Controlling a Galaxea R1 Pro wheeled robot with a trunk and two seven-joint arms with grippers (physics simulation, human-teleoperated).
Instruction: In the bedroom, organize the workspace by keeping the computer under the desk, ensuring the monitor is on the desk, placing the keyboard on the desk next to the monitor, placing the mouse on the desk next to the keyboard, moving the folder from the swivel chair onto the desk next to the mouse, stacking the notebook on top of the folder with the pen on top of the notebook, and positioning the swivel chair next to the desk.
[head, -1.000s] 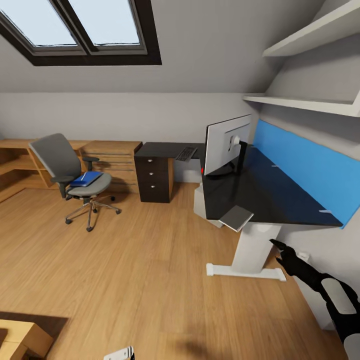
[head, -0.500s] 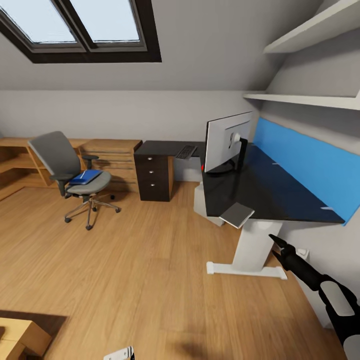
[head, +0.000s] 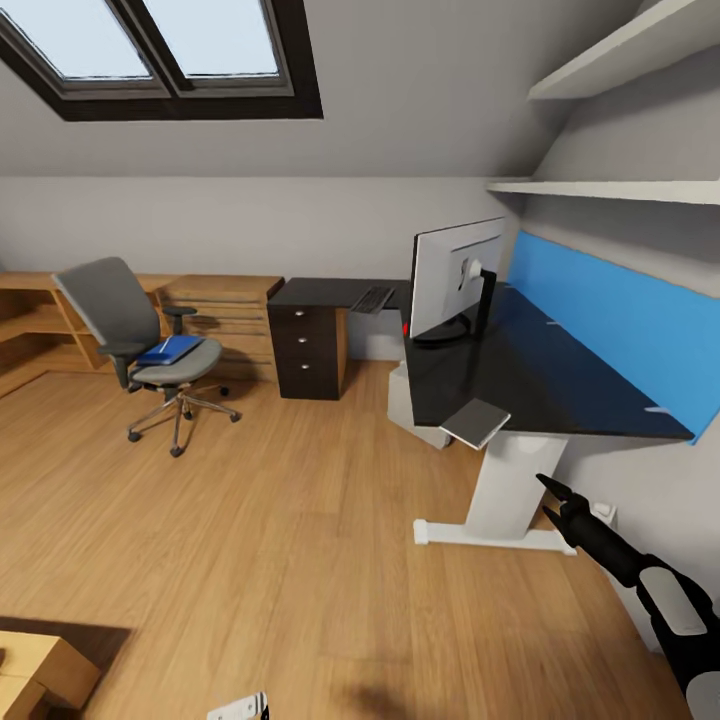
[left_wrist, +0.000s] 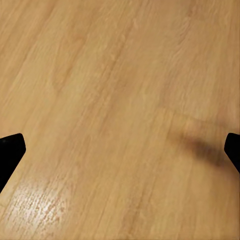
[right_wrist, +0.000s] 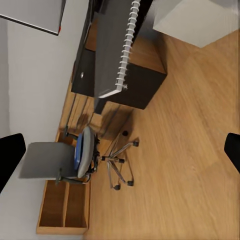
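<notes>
Two dark-framed skylights are lighting the bedroom in the head view. The swivel chair is standing well apart from the desk, carrying the blue folder on its seat. The monitor is standing on the glossy black top, the keyboard is lying farther back beside the drawer unit, and the notebook is overhanging the near desk edge. A pale grey box, likely the computer, is sitting on the floor under the desk. The right gripper is reaching toward the white desk leg with its fingers wide open. No writing or brand is readable.

The left wrist view is looking down at the wood floor; both fingertips are sitting at the frame's edges, spread wide and holding nothing.

The right wrist view is taking in the notebook's spiral binding, the swivel chair and the folder; its fingertips are likewise wide apart.
</notes>
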